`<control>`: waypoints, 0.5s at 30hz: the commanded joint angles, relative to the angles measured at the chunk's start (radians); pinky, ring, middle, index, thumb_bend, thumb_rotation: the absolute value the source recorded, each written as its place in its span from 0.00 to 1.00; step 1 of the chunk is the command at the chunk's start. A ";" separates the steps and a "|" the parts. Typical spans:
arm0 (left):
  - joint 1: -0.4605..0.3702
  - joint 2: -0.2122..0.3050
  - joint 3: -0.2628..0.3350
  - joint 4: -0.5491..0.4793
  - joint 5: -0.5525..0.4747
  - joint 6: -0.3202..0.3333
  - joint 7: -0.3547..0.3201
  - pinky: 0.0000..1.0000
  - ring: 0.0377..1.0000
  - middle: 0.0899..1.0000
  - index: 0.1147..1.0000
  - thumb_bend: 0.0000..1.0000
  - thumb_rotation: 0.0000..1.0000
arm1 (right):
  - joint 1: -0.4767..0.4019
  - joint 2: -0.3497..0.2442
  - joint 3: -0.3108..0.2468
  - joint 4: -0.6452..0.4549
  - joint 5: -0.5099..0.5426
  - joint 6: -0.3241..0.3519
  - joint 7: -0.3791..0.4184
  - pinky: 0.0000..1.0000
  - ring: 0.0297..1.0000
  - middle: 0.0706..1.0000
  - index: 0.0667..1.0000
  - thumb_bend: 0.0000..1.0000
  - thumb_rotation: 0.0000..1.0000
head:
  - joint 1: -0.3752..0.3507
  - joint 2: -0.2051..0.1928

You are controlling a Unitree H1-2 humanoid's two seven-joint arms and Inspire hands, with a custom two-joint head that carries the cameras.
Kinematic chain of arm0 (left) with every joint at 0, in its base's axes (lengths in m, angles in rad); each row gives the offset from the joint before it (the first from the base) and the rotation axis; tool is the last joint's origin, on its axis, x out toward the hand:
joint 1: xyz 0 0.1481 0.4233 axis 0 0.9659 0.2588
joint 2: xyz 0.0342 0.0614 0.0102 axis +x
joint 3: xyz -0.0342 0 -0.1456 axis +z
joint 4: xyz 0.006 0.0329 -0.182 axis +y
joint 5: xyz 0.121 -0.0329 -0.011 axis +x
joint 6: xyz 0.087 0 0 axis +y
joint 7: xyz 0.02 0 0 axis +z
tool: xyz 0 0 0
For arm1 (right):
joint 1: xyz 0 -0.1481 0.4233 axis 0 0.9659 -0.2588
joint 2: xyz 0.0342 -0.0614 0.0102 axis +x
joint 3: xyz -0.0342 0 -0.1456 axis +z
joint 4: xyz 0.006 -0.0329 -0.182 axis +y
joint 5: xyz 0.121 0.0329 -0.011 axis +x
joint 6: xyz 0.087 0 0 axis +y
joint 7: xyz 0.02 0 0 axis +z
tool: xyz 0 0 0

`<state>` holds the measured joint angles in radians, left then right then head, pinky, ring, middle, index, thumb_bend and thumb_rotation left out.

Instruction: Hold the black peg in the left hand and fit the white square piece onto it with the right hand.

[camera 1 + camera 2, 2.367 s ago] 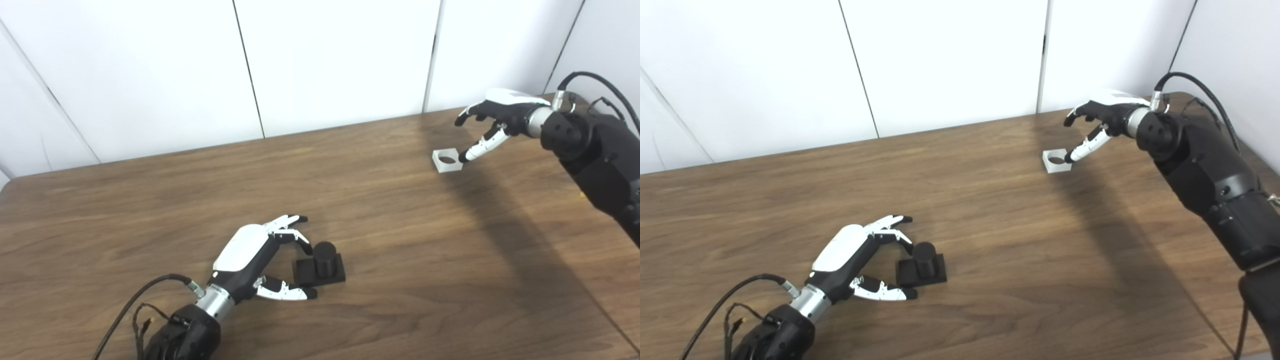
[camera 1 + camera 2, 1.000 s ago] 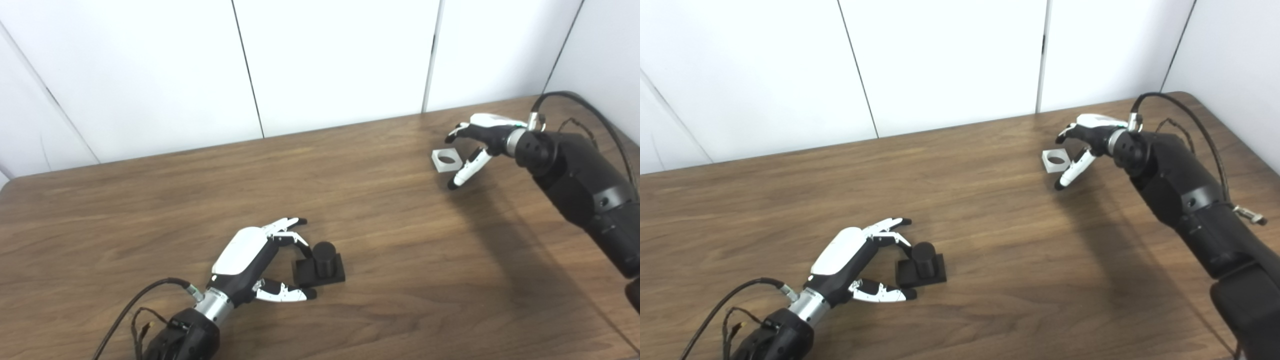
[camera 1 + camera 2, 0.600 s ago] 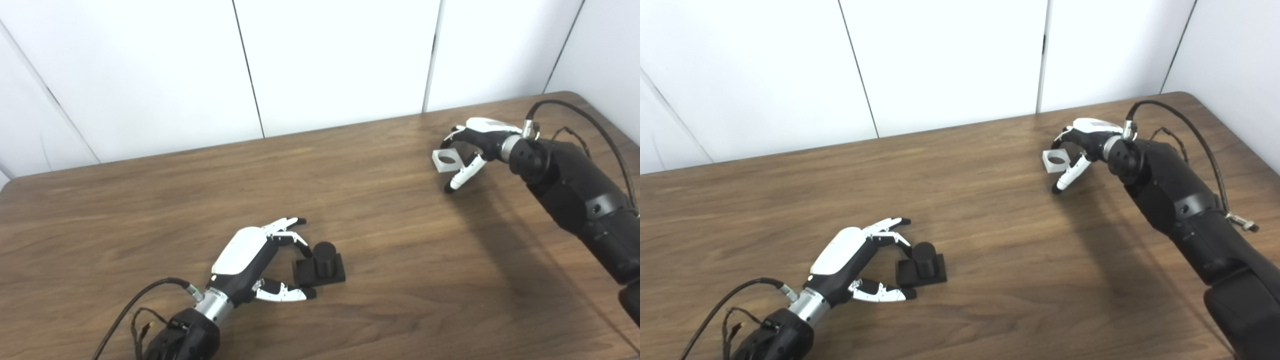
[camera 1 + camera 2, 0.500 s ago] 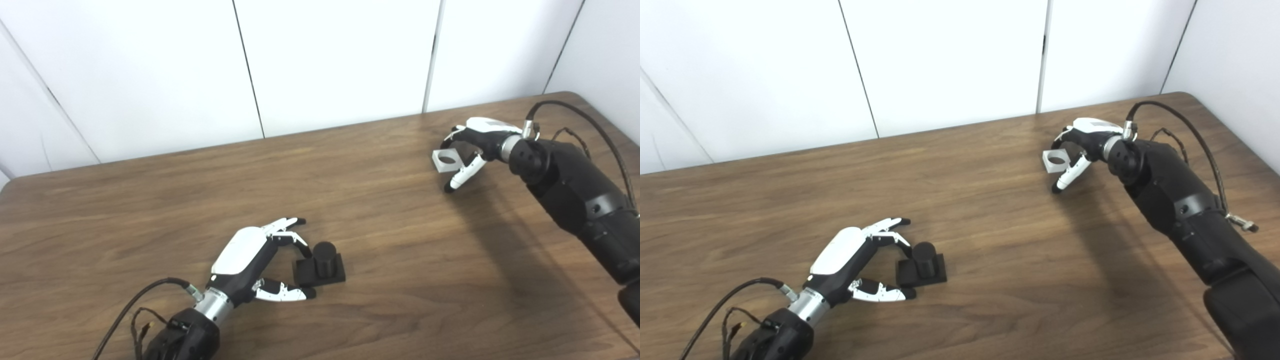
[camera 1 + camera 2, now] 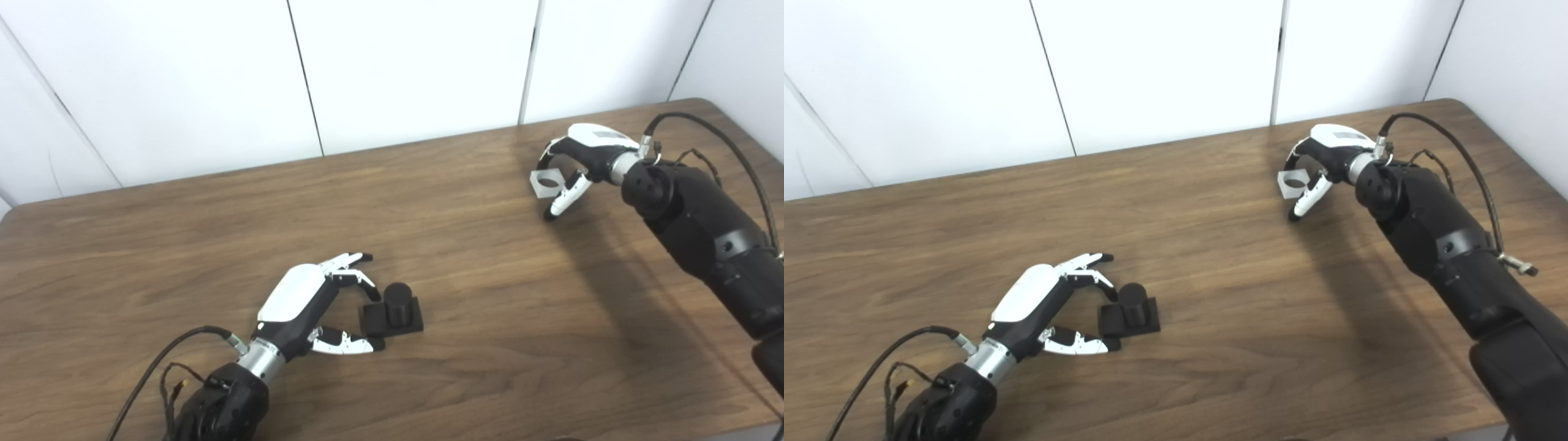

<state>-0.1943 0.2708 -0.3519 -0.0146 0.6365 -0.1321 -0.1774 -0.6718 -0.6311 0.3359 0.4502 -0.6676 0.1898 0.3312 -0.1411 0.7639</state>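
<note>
The black peg [image 5: 397,301] stands upright on its square black base [image 5: 409,323] at the table's front centre. My left hand [image 5: 303,304] lies just left of it, open, fingers and thumb spread on either side of the base's left edge without closing on it. At the far right my right hand [image 5: 582,160] is curled round the white square piece [image 5: 546,182]. The fingers hook over its top and the thumb [image 5: 563,197] is beside its near right side. The piece lies flat on the table, its round hole facing up.
The brown wooden table [image 5: 490,294] runs to a white panelled wall [image 5: 404,67] at the back. Its rounded far right corner [image 5: 704,103] is close behind the right hand. Black cables [image 5: 723,131] loop from both wrists.
The right hand came down from above the white piece and set its fingers and thumb around it. The left hand and peg kept still. The camera tilted down slightly.
</note>
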 commanded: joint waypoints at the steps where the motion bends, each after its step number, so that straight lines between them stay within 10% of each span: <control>1: -0.010 0.026 0.012 -0.017 0.026 0.014 -0.002 0.90 0.93 0.90 0.51 0.81 0.22 | -0.019 -0.024 -0.017 0.019 -0.020 -0.004 -0.053 0.92 0.90 0.87 0.63 0.71 0.15 | -0.001 0.001; 6: -0.008 0.024 0.012 -0.014 0.025 0.012 0.001 0.91 0.93 0.90 0.51 0.82 0.21 | -0.006 -0.024 -0.022 0.028 -0.026 -0.014 -0.112 0.89 0.87 0.84 0.48 0.54 0.14 | 0.002 0.002; 15: -0.008 0.026 0.013 -0.019 0.029 0.017 -0.002 0.90 0.93 0.90 0.51 0.81 0.22 | -0.004 -0.032 -0.007 0.051 -0.052 -0.063 -0.199 0.84 0.82 0.77 0.45 0.52 0.13 | 0.002 0.002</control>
<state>-0.1935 0.2710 -0.3507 -0.0146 0.6367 -0.1323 -0.1772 -0.6523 -0.6315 0.3326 0.4899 -0.6894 0.1301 0.1576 -0.1381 0.7655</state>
